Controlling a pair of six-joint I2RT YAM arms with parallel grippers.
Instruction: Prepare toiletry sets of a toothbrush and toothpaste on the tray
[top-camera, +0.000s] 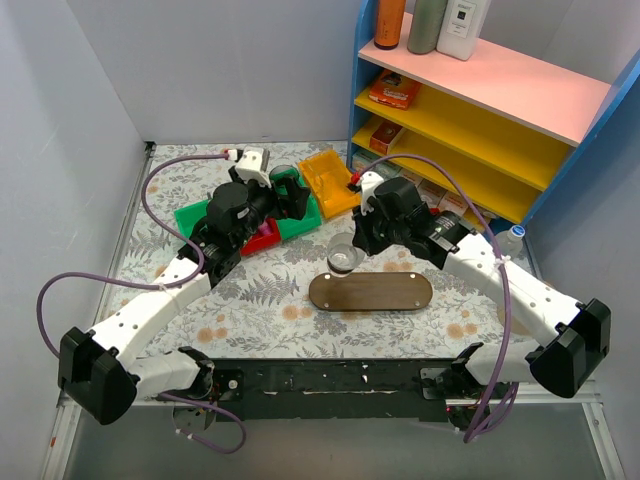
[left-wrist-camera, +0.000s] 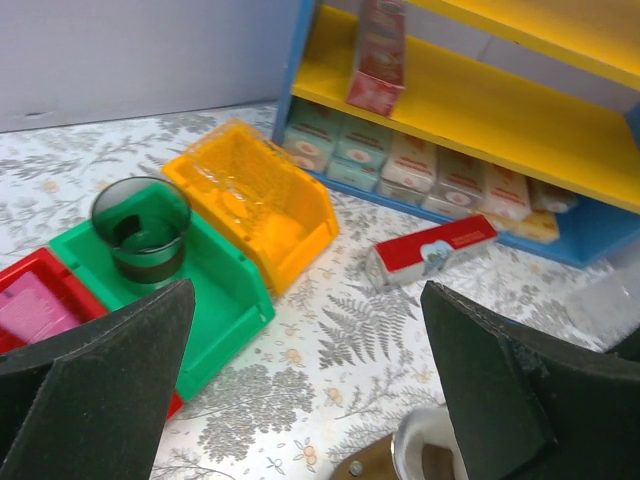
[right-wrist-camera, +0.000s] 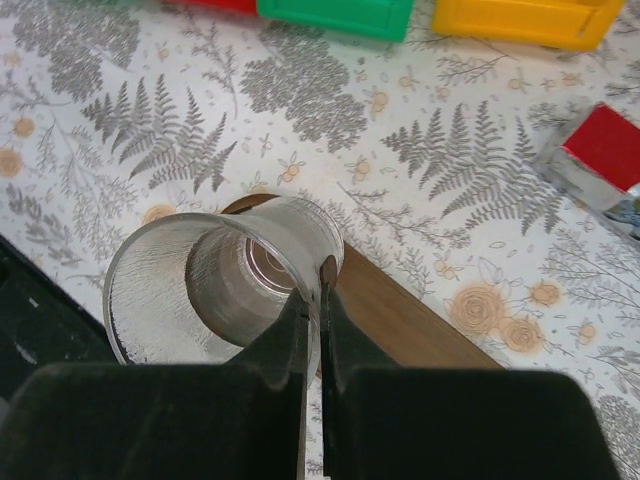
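One clear cup (right-wrist-camera: 160, 290) | right jaws pinch its rim | left jaws spread wide

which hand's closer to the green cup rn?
Left. The left hand hangs open beside the green cup in the green bin; right hand is at the tray, shut on the clear cup.
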